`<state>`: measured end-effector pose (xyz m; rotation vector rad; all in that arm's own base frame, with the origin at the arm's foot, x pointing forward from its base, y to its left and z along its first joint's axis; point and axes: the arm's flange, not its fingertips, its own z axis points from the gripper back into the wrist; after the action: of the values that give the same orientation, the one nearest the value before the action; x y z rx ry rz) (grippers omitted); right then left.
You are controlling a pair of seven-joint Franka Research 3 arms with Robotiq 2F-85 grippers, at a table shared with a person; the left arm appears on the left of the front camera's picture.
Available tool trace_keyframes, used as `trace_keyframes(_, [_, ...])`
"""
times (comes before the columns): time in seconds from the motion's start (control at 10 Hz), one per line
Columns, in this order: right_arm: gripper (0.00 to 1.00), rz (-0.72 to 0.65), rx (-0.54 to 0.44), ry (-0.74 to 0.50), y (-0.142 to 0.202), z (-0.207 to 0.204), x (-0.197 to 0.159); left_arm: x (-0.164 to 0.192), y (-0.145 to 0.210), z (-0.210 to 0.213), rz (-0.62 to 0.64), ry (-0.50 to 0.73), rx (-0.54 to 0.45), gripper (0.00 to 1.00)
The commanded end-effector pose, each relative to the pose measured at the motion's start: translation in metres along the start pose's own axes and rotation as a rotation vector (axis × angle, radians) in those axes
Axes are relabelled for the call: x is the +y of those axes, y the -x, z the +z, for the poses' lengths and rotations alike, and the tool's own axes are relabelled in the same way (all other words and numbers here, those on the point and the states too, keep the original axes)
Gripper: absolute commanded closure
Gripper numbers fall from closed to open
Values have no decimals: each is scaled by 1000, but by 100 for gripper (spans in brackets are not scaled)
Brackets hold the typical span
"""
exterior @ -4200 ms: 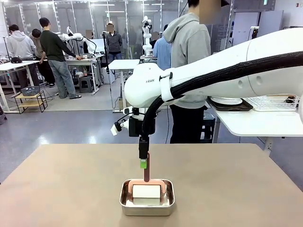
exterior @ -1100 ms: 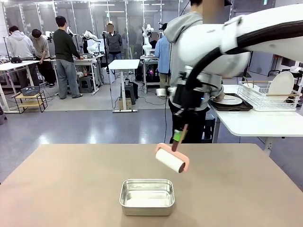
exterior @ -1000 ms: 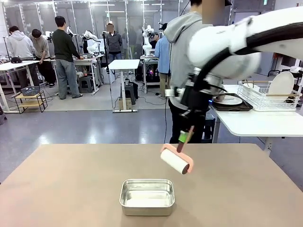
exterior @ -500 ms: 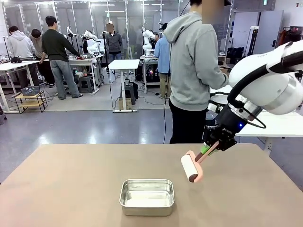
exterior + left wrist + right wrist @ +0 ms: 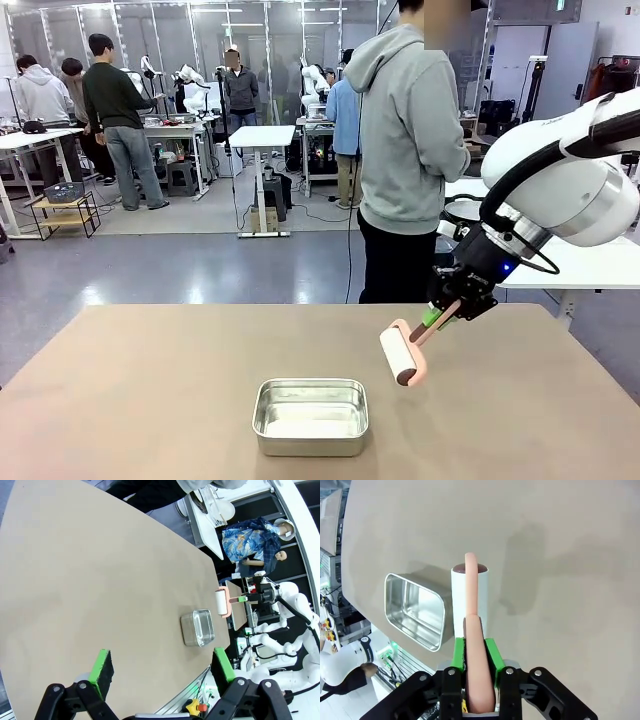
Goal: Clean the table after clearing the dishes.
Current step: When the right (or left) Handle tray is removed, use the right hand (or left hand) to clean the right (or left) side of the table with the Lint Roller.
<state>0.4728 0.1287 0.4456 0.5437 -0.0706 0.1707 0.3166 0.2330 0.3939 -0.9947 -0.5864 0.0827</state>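
Observation:
The beige table (image 5: 150,390) lies bare apart from a small steel pan (image 5: 311,415). My right gripper (image 5: 432,318) is shut on the pink handle of a lint roller (image 5: 398,357), whose white roll hangs just above the table to the right of the pan. In the right wrist view the gripper (image 5: 474,652) clamps the handle, with the roller (image 5: 469,595) beside the pan (image 5: 415,610). My left gripper (image 5: 162,665) stands open high over the table (image 5: 100,580), holding nothing. A sliver of the dishes (image 5: 458,212) shows on a white side table behind my right arm.
A person in a grey hoodie (image 5: 410,130) stands at the far edge, turned away toward the white side table (image 5: 560,262). The left wrist view shows the pan (image 5: 197,627) and the roller (image 5: 220,603) near the table's far corner. Other people work at tables farther back.
Over the last second my right arm swung right and down with the roller, which turned. It has barely moved in the last half second. The left gripper stays open.

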Motion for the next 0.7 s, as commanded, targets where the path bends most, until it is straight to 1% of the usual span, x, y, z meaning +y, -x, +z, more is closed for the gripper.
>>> trace_keyframes(0.0, [78,-2,-1,-3,0,0,0,0,1,3,0,13,-3,0])
trace_keyframes(0.1, [78,32,29,-64,-10,-11,-10,0,1,3,0,13,-3,0])
trace_keyframes(0.2, [78,2,47,-97,-15,-22,-21,0,1,3,0,13,-3,0])
trace_keyframes(0.3, [78,-22,31,-134,-20,-28,-31,0,1,3,0,13,-3,0])
trace_keyframes(0.6, [78,-38,53,-182,-37,-49,-46,0,1,3,0,13,-3,0])
